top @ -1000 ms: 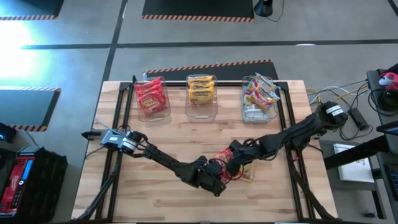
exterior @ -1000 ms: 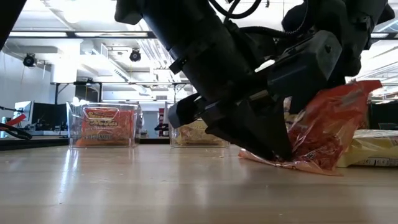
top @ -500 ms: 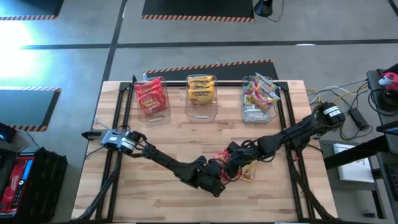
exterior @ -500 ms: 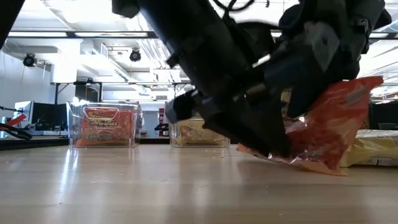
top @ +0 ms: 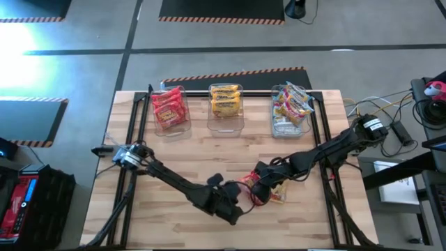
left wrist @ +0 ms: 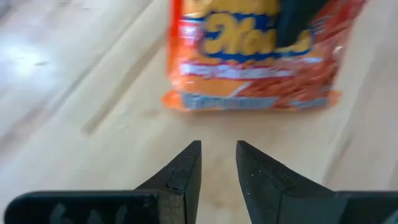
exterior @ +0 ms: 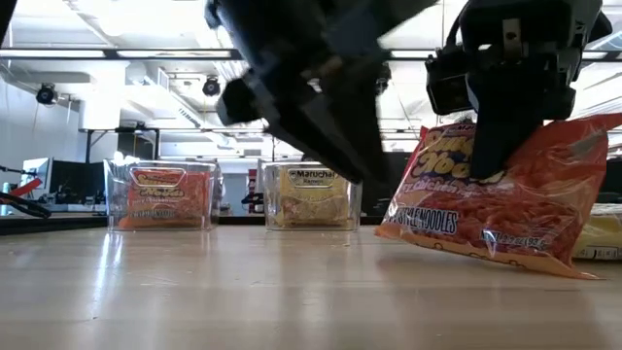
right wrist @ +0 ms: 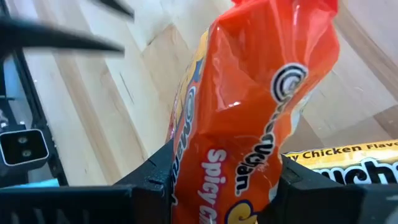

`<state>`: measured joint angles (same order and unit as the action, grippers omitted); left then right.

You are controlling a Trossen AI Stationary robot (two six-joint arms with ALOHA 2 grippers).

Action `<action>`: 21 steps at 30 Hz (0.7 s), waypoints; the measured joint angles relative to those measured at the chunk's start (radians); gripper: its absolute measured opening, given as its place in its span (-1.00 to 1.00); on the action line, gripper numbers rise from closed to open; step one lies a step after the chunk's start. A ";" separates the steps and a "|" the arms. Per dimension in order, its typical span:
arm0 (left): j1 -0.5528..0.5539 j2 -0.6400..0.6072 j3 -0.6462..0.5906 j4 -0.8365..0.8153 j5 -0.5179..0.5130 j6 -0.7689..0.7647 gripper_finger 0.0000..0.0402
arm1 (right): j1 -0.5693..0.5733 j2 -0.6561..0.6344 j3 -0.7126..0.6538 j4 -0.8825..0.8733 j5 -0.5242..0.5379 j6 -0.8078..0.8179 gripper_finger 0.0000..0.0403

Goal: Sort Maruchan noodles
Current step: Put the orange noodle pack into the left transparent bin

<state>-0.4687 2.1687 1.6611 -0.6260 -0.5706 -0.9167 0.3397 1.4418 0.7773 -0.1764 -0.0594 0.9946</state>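
A red Maruchan noodle packet (top: 251, 185) stands tilted at the table's middle, toward its near edge, with my right gripper (right wrist: 227, 186) shut on it. Beside it, a yellow packet (top: 279, 196) lies flat on the wood. My left gripper (left wrist: 217, 149) is shut on nothing. It hovers just to the near left of the red packet (left wrist: 255, 56) and points at it. At the far edge stand three clear bins, one holding red packets (top: 169, 108), one yellow (top: 226, 103) and one multicoloured (top: 290, 108). My right gripper pinches the red packet between its two fingers, one on each flat face, near the upper edge (exterior: 486, 146). The fingers slant down from the table's right. The packet stands tilted, its printed face to the near side. Its lower edge (exterior: 544, 264) reaches the table by the yellow packet.
The three bins line the far edge, with bare wood between them and the arms. Black frame rails (top: 132, 139) run along the table's left and right sides. The yellow packet (right wrist: 336, 162) lies right under and behind the held one.
My left gripper has drawn back from the red packet, rising and going toward the table's near left. The packet lay low behind that gripper. It has tipped up steeper in my right gripper, showing its printed face, with its lower edge still down.
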 joint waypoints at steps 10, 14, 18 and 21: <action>-0.001 -0.235 -0.225 -0.209 -0.019 0.002 -0.58 | 0.000 0.000 0.000 0.003 0.001 -0.012 -0.33; -0.001 -0.447 -0.489 -0.073 0.010 -0.032 -0.58 | -0.003 0.000 0.001 0.012 0.008 -0.011 -0.33; 0.010 -0.646 -0.764 0.395 0.146 0.106 -0.58 | -0.011 0.000 0.002 0.069 0.009 -0.008 -0.33; 0.020 -0.735 -0.936 0.818 0.213 0.193 -0.58 | -0.013 0.000 0.023 0.094 0.009 -0.022 -0.32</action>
<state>-0.4488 1.4336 0.7249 0.1921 -0.3571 -0.7233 0.3264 1.4418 0.8005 -0.0822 -0.0502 0.9722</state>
